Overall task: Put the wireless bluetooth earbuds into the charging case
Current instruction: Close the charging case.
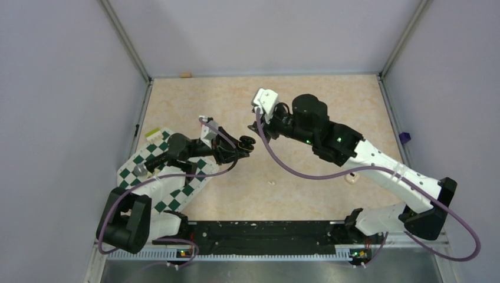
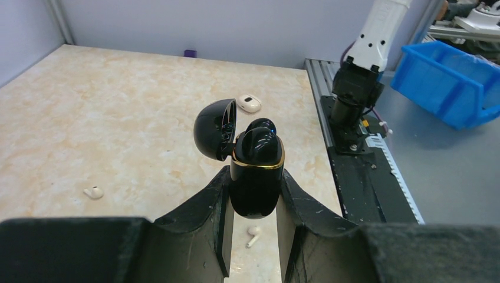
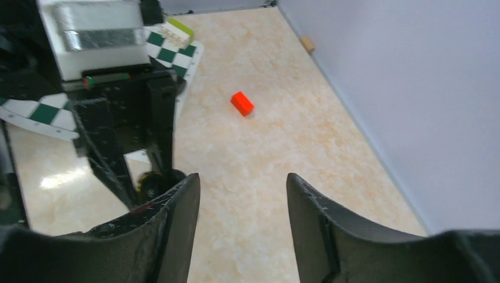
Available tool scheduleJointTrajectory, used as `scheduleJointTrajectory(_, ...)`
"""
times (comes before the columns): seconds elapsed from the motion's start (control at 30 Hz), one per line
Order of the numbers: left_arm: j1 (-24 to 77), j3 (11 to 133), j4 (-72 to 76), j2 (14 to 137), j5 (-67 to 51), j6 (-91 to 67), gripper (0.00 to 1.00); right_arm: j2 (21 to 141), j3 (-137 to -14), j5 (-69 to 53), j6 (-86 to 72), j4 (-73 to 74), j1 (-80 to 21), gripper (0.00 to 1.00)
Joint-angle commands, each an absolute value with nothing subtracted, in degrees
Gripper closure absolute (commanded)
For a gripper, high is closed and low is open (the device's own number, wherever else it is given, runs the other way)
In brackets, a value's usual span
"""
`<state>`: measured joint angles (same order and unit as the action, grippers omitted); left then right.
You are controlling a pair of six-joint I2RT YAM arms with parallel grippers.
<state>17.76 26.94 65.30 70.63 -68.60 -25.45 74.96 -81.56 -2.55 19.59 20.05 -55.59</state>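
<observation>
My left gripper point(image 2: 253, 177) is clenched on the case point(image 2: 255, 191), one finger on each side of its glossy black body, holding it above the table point(image 2: 118, 106). My right gripper point(image 3: 243, 180) is spread wide with nothing between its fingers. In the top view it hangs just beyond the left one, near the case but not touching it.

The case stands upright in the grip. Its long axis runs from the rounded bottom to the gold rim, and the mouth faces up. The lid point(image 2: 214, 127) is swung back on its hinge to the left of the wrist view. A black bud point(image 2: 257, 144) sits in the mouth with its crown above the rim. Behind it is a second dark bump, and I cannot tell whether that is the other bud.

I judge we are at the seating step. Next I would bring a right fingertip straight down onto the bud, gently, while the left grip stays firm, and then tip the lid shut.

Farther out, a cream case point(image 2: 249, 103) and a white bud point(image 2: 93, 191) lie on the table, well apart.
</observation>
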Motion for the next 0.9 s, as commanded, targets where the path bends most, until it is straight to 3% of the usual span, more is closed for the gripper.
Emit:
scheduleJointTrajectory(0.0,18.5,29.5,62.6,68.6,-73.9,-21.9,0.99,69.8,-76.3,1.3,19.6,12.2,-52.6,0.31)
scheduleJointTrajectory(0.07,18.8,29.9,62.6,68.7,-74.3,-22.2,0.99,68.2,-72.0,2.5,20.1,8.8,-51.6,0.15)
scheduleJointTrajectory(0.17,19.1,30.1,62.6,68.5,-74.8,-22.2,0.98,67.4,-67.1,3.4,20.7,5.4,-50.3,0.05)
scheduleJointTrajectory(0.87,20.7,30.5,54.1,68.7,-76.8,-16.0,0.96,68.6,-62.7,-14.0,21.7,8.2,-49.1,0.04)
